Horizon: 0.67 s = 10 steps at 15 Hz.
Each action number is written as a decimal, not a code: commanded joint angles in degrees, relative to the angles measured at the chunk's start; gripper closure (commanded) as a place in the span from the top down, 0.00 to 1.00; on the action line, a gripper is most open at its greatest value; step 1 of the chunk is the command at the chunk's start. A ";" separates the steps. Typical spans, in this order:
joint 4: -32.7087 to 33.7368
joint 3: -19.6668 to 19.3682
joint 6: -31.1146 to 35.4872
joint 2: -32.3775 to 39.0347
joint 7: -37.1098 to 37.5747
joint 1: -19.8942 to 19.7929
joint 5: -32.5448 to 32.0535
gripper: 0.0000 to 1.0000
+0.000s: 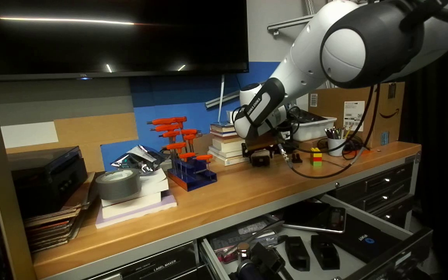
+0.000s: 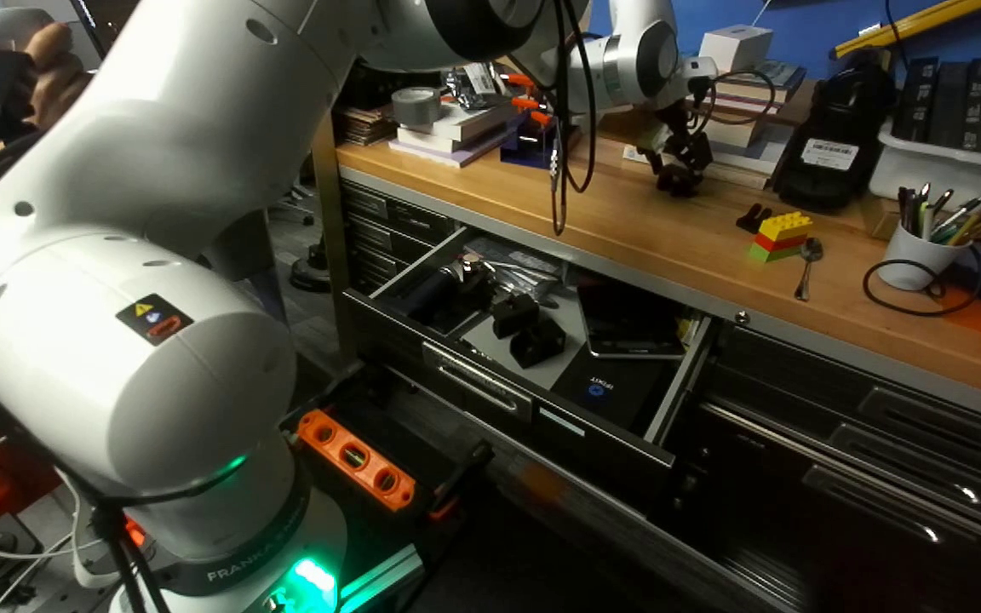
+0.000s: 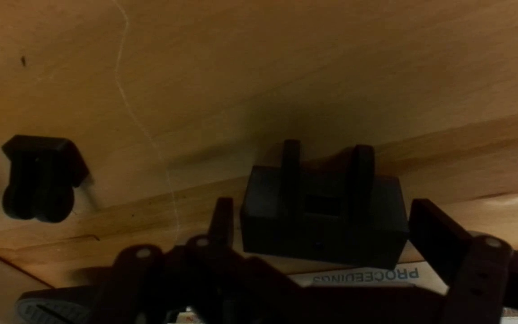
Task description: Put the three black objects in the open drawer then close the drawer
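One black block with two upright prongs [image 3: 324, 234] stands on the wooden desk in the wrist view, also in both exterior views [image 1: 261, 159] [image 2: 678, 181]. My gripper [image 3: 322, 202] is open around it, one finger on each side. There is a gap at the left finger; contact at the right finger is unclear. It also shows in an exterior view [image 2: 679, 153]. Two more black blocks, one [image 1: 297, 252] [image 2: 514, 313] beside the other [image 1: 325, 252] [image 2: 537, 342], lie in the drawer. The dark drawer [image 1: 399, 254] [image 2: 405, 330] is pulled open below the desk.
A smaller black piece [image 3: 43, 180] [image 2: 753, 218] stands on the desk near the toy bricks [image 2: 782, 236] and spoon [image 2: 807, 266]. Stacked books [image 1: 226, 146] stand just behind the gripper. The red-orange hex-key rack [image 1: 193, 171] stands nearby. A tablet [image 1: 313, 216] lies in the drawer.
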 commanded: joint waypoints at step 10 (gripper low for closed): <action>2.05 1.19 -2.01 2.54 -0.03 -1.33 0.62 0.62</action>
